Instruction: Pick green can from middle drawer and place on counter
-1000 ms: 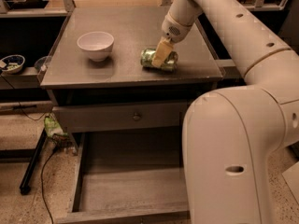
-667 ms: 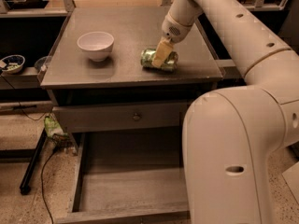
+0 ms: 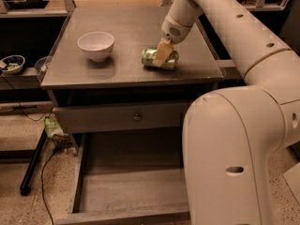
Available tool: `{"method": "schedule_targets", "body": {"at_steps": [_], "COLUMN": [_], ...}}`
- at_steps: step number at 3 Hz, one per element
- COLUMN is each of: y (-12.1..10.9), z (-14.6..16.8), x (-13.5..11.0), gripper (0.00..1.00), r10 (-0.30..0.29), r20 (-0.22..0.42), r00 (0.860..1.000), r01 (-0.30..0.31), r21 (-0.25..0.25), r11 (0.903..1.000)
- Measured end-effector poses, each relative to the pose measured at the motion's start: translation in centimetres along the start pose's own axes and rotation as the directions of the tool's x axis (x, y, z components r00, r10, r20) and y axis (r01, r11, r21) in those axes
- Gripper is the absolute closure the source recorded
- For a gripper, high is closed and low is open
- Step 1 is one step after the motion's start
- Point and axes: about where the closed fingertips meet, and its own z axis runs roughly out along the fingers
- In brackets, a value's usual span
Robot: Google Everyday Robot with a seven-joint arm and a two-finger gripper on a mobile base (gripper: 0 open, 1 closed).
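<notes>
The green can (image 3: 173, 60) lies on its side on the counter (image 3: 126, 27), right of the middle and near the front edge. My gripper (image 3: 161, 55) reaches down from the arm at the upper right and is opening at the can, with one tan finger across its front. The middle drawer (image 3: 131, 191) stands pulled out below, and its grey floor is bare.
A white bowl (image 3: 95, 45) stands on the counter to the left of the can. A shut drawer front with a small round knob (image 3: 136, 117) sits under the counter. My white body (image 3: 234, 158) fills the lower right. A small dish (image 3: 12, 63) sits on the left ledge.
</notes>
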Motion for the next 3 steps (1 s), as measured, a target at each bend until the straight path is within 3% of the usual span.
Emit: {"method": "schedule_targets", "body": {"at_steps": [1,3], "y": [0.00,0.00], "z": [0.00,0.01], "x": [0.00,0.00], "gripper": [0.04,0.00], "r10": [0.000,0.000], "r20": [0.000,0.000], "r00": [1.000,1.000], "r01": [0.000,0.000], "r21": [0.000,0.000], "r11": [1.0000,1.0000]}}
